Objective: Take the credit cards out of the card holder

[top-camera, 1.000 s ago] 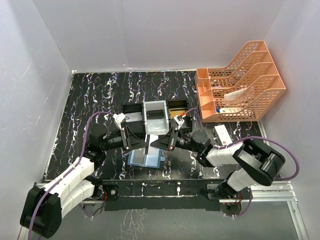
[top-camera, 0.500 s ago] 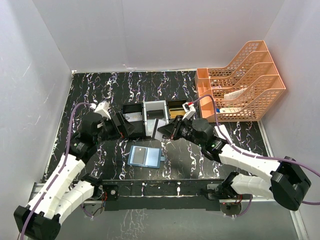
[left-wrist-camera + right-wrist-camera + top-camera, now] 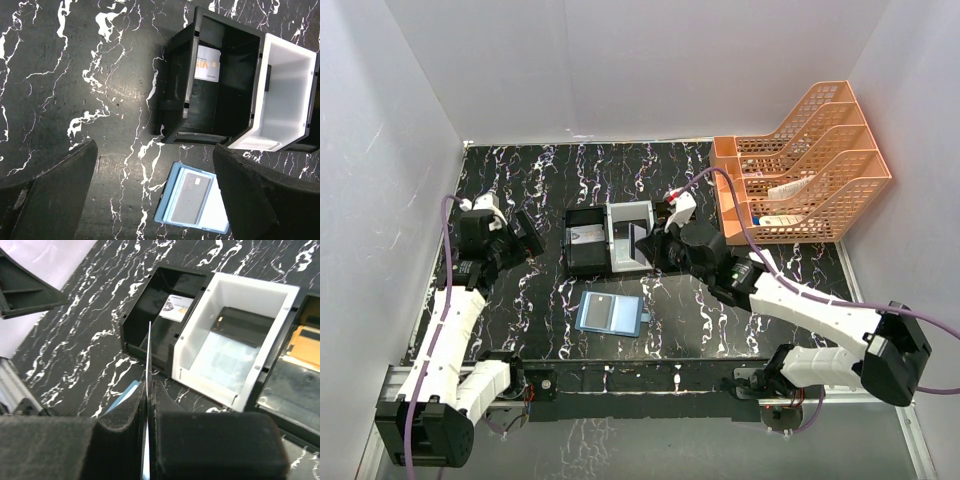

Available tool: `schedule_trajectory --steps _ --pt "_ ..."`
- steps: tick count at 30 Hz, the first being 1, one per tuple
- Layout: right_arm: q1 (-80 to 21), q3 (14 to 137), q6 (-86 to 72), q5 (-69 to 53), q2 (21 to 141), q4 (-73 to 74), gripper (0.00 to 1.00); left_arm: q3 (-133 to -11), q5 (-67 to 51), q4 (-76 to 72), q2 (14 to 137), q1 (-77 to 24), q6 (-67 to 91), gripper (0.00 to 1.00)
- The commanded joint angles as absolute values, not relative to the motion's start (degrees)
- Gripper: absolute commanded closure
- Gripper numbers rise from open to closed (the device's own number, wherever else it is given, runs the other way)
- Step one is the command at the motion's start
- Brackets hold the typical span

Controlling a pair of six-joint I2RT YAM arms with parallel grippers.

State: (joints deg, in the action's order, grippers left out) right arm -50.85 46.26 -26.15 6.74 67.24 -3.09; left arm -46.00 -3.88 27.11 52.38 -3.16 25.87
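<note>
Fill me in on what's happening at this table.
The right pincer is shut on a thin credit card, held on edge over the three-compartment tray. The left pincer is open and holds nothing. The blue card holder lies open on the table with a grey card showing; one card already sits in the tray's left black compartment.

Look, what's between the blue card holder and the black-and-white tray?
Just a bare strip of the black marbled table separates the card holder from the tray. The left wrist view shows it most clearly.
</note>
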Motion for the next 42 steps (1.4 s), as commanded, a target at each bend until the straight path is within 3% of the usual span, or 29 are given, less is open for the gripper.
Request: schedule_trajectory --steps 1,17,27,34,42 --pt "-51.4 53.2 -18.3 10.3 69.9 -0.9 1.0 -45.0 -5.2 28.1 50.7 -2.0 23.7 0.01" --pt "-56.1 68.1 -9.7 10.4 90.4 -7.8 1.0 -43.7 3.4 31.2 42.1 -2.0 27.6 0.01" --pt "-56.1 82.3 12.2 11.4 105.1 -5.2 1.0 -44.0 7.4 32.3 38.9 -2.0 28.5 0.01" --pt "-56.1 84.6 21.7 18.2 111.4 -8.5 1.0 -43.6 7.4 31.9 38.2 -2.0 28.6 0.01" --pt "-56.1 87.0 28.3 15.3 116.3 -10.5 1.0 -43.6 7.5 32.0 37.8 -2.0 28.5 0.01"
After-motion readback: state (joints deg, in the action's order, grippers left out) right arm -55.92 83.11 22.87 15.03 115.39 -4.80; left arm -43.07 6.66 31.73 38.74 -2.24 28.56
